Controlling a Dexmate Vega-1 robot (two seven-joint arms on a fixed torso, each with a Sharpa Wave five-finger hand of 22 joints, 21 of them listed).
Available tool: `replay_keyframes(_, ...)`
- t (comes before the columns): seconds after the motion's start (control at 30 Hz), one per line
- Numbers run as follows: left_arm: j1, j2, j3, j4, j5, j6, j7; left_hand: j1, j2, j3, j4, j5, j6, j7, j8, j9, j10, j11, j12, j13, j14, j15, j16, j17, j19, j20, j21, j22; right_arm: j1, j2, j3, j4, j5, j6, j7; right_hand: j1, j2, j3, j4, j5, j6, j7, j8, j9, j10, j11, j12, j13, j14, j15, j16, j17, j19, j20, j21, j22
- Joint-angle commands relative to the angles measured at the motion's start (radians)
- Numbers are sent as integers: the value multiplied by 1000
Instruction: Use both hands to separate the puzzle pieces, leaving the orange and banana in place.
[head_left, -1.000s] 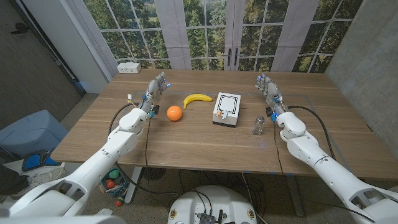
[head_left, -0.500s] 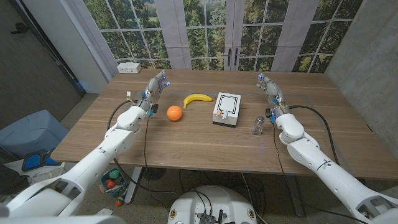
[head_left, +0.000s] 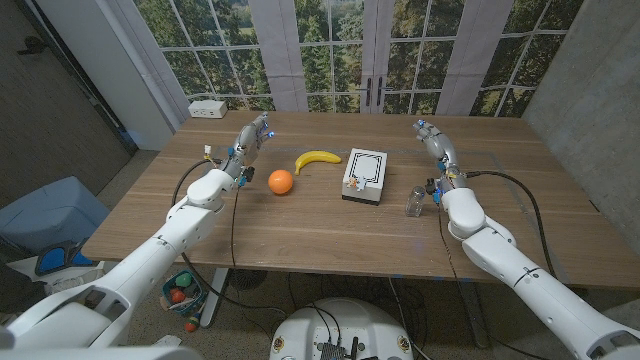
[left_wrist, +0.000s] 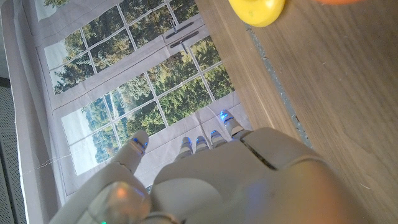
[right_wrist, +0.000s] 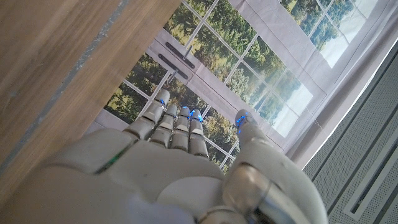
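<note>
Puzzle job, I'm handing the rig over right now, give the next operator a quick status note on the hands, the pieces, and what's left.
Left robot hand: open, holds nothing, left of the orange.
Right robot hand: open, holds nothing, right of the puzzle.
Puzzle: small, orange and pale blue, on a white box at table centre, pieces together, untouched by either hand.
Banana lies behind the orange, left of the puzzle. A small jar stands right of the puzzle.
Done: nothing yet.
Left: bring both hands to the puzzle, pull the pieces apart, leave the fruit where it is.
</note>
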Motion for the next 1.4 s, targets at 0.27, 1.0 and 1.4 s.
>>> replay_keyframes(0.27, 23, 33, 3, -56, 27, -10, 5, 9, 7, -9, -23, 2, 12, -9, 4, 2, 5, -15, 4, 5, -14, -46, 2, 1, -21, -28, -16, 3, -90, -40, -1, -151, -300, -143, -205, 31, 0, 1, -21, 7, 21, -19, 3, 6, 22, -14, 3, 3, 22, -34, 13, 0, 38, -31, -5, 6)
replay_keyframes(1.0, 25, 39, 0, -65, 36, -22, 4, 13, -10, -22, -55, -4, 33, -22, 2, 2, 29, -25, 6, 5, -7, -51, 1, -1, -24, 8, -48, 4, -174, -73, -17, -268, -515, -250, -302, 63, 6, 0, -32, 9, 46, -43, 6, 8, 50, -25, 9, 6, 55, -55, 34, 5, 71, 2, -6, 9)
replay_keyframes(1.4, 25, 39, 2, -71, 40, -21, 3, 13, -8, -24, -60, -5, 32, -23, 0, 2, 31, -25, 4, 5, -7, -50, 1, -1, -26, 19, -57, 5, -207, -79, -33, -305, -613, -310, -344, 84, 1, -7, -38, 12, 77, -42, 12, 9, 82, -22, 17, 10, 49, -70, 40, 13, 81, 20, -11, 13)
